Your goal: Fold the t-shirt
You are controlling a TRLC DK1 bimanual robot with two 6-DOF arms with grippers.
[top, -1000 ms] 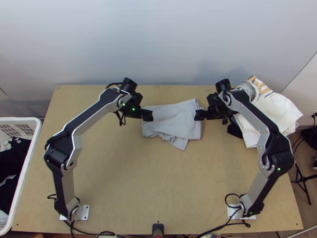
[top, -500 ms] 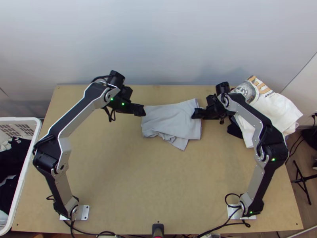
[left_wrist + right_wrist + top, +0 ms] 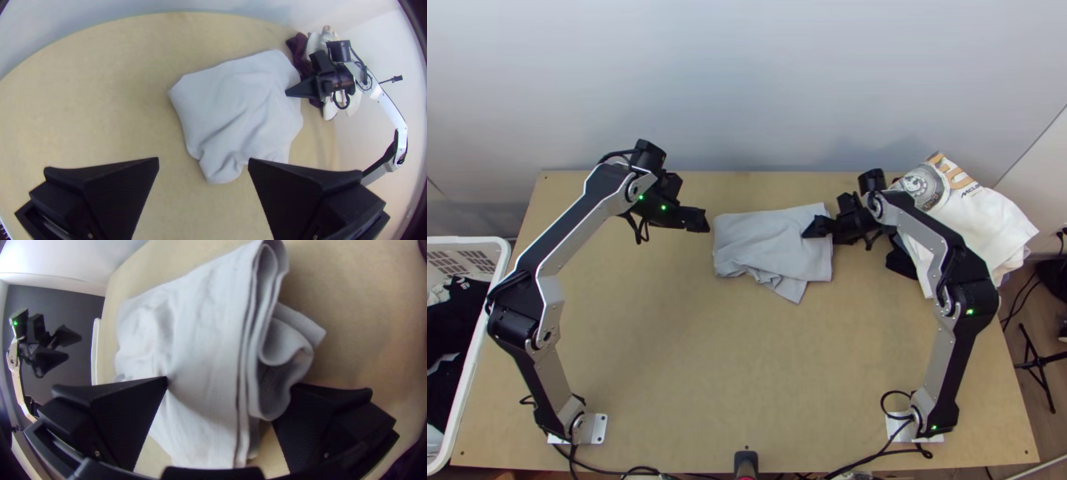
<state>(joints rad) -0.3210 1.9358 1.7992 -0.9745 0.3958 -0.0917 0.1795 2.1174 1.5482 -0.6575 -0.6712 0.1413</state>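
Lying in 1 white basket (image 3: 475, 242) are black and pale clothes (image 3: 451, 320).

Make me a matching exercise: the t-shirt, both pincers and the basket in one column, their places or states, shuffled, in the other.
Things
1. Grey t-shirt
2. Left pincer
3. Right pincer
4. White basket

Places and states
A. Open, at one edge of the grey t-shirt
B. Beside the table, with dark clothes inside
C. Lying creased, in layers, on the wood
D. Open, clear of the grey t-shirt

Right pairs: 1-C, 2-D, 3-A, 4-B
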